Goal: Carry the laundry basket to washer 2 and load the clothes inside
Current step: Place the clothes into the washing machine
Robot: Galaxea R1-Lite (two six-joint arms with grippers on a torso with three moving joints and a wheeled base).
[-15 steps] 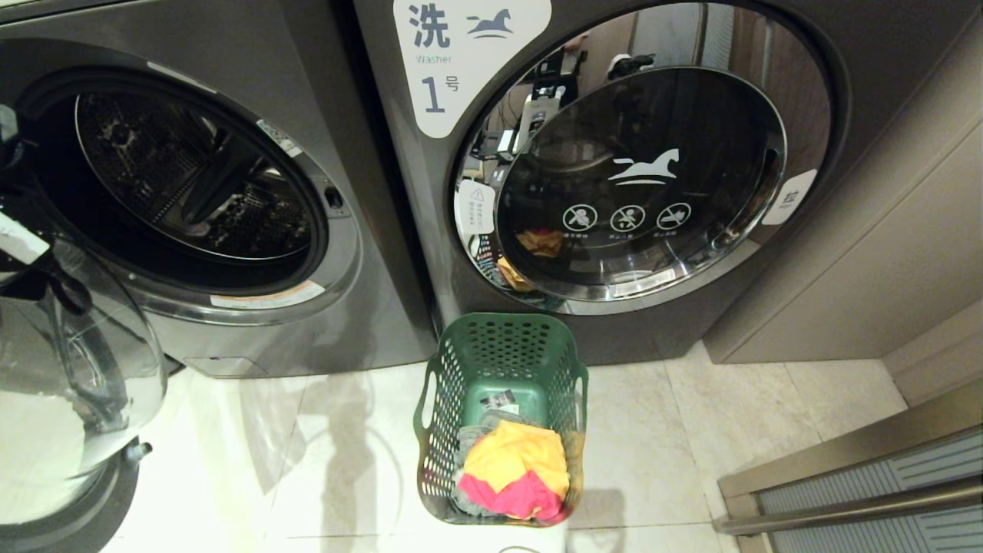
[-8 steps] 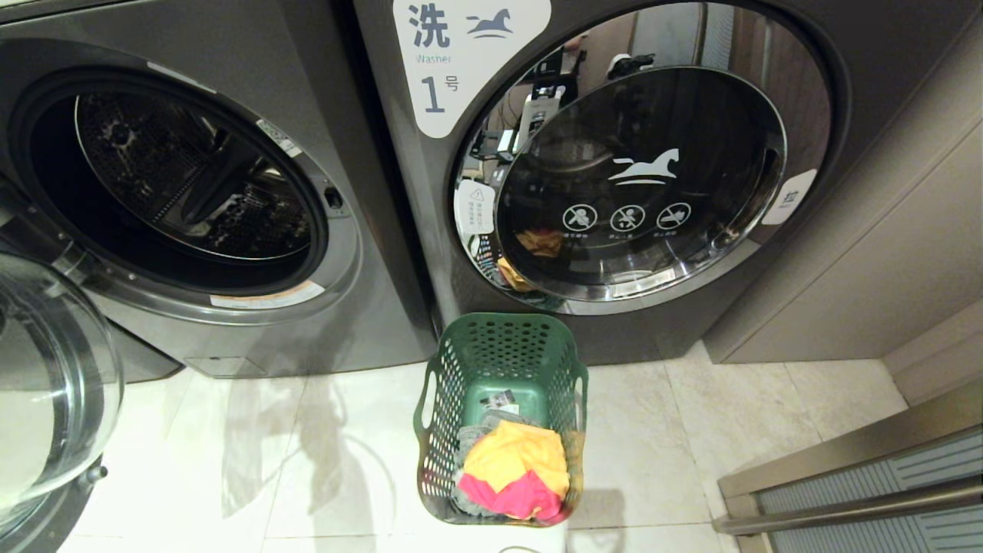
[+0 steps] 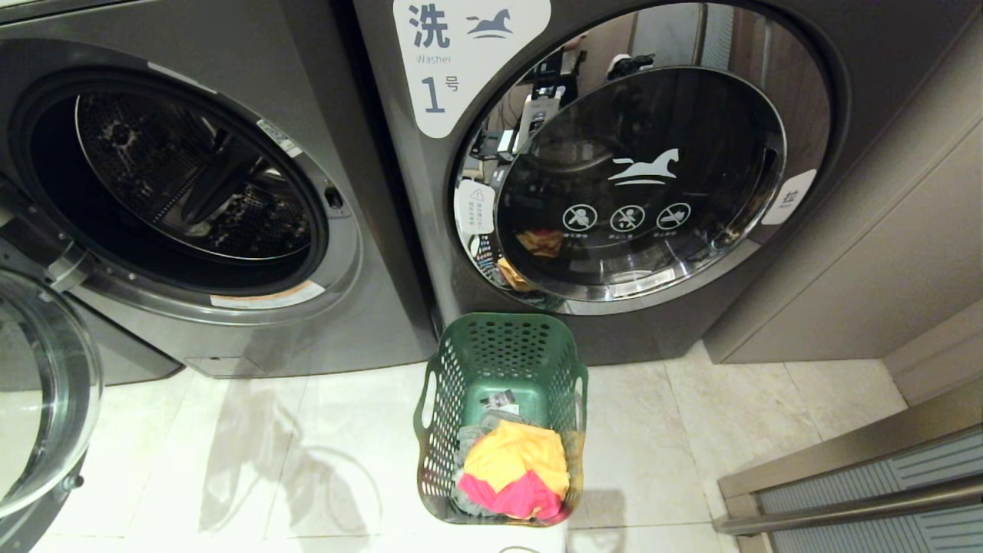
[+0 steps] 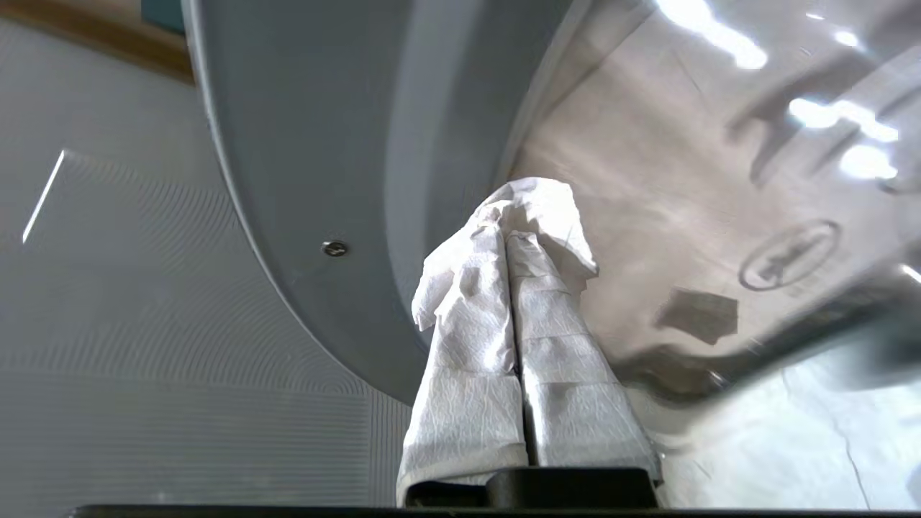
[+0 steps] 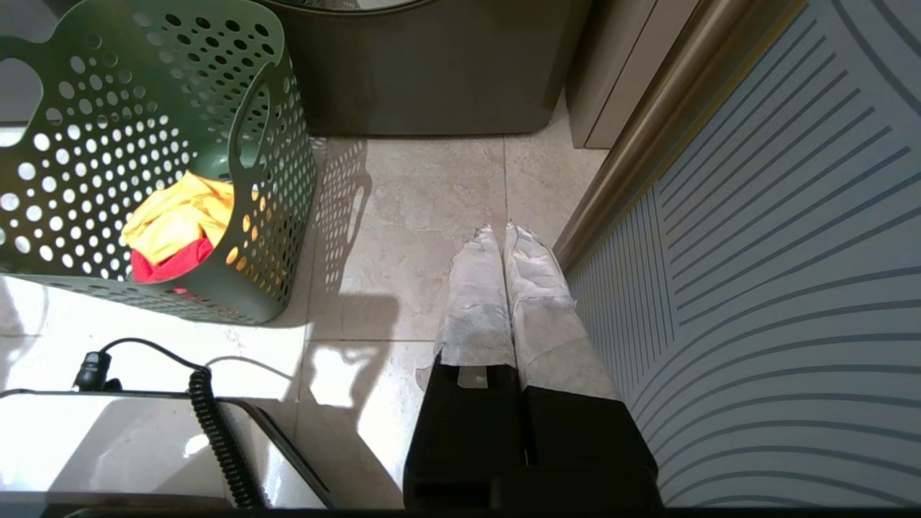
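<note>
Door [image 3: 34, 392] of the left-hand washer [image 3: 230, 322] has swung wider over the last second, baring its drum; the basket must still be carried there before loading. Left gripper [image 4: 507, 237], pressed together and empty, sits just beside the door's inner face. Right gripper [image 5: 504, 241] hangs closed near the floor. Laundry basket [image 3: 499, 361] stands before washer 1 [image 3: 476, 69], clothes [image 3: 514, 468] inside.

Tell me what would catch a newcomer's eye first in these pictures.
Probably the yellow and pink clothes in the green laundry basket, standing on the pale tile floor before the shut washer labelled 1. To its left, the other washer gapes open, its glass door swung out at the left edge.
</note>
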